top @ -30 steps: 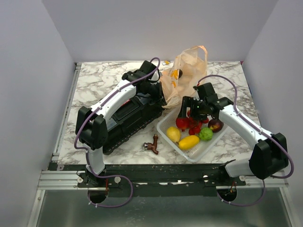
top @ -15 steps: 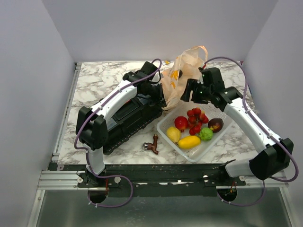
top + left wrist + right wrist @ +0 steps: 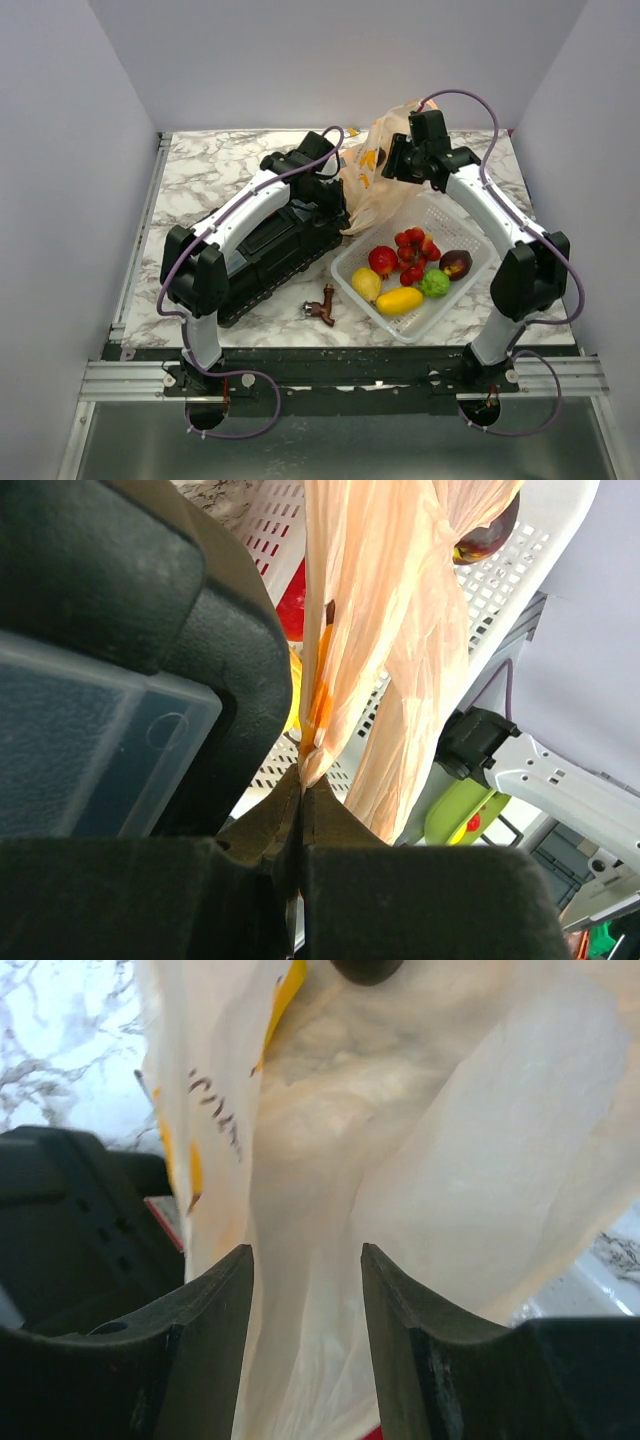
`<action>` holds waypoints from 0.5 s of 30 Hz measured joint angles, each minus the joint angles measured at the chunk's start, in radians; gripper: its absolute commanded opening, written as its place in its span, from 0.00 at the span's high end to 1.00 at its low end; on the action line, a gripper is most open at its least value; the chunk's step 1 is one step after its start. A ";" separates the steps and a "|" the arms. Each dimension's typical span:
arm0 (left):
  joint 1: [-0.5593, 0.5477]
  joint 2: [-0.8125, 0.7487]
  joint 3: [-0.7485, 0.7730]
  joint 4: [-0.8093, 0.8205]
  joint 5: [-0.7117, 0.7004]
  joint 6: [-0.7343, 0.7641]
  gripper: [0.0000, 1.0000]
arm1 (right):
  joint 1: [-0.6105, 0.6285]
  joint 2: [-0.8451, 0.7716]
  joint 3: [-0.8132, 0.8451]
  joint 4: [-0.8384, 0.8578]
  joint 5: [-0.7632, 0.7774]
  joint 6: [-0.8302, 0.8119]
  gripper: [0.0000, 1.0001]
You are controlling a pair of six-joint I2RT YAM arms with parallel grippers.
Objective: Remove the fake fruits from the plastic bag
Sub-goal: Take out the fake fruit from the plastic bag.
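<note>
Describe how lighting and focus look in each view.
Top external: even, soft light, sharp throughout. Left wrist: the left end effector is dark and nearly featureless up close, while the plastic bag it pinches glows backlit orange. Right wrist: the bag fills the frame and washes out to near white, and the right end effector reads as a dark, slightly soft foreground.

A black hard case [image 3: 285, 245] lies slantwise on the marble desk [image 3: 200, 180], just beside a white mesh basket [image 3: 452, 222]. A maroon-brown fruit [image 3: 456, 264] sits at the basket's right side, and a small brown trinket [image 3: 322, 305] rests on the desk before them.
</note>
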 measured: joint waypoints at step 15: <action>-0.021 0.028 0.053 -0.053 -0.002 0.009 1.00 | -0.081 0.301 0.208 0.079 -0.014 0.000 0.48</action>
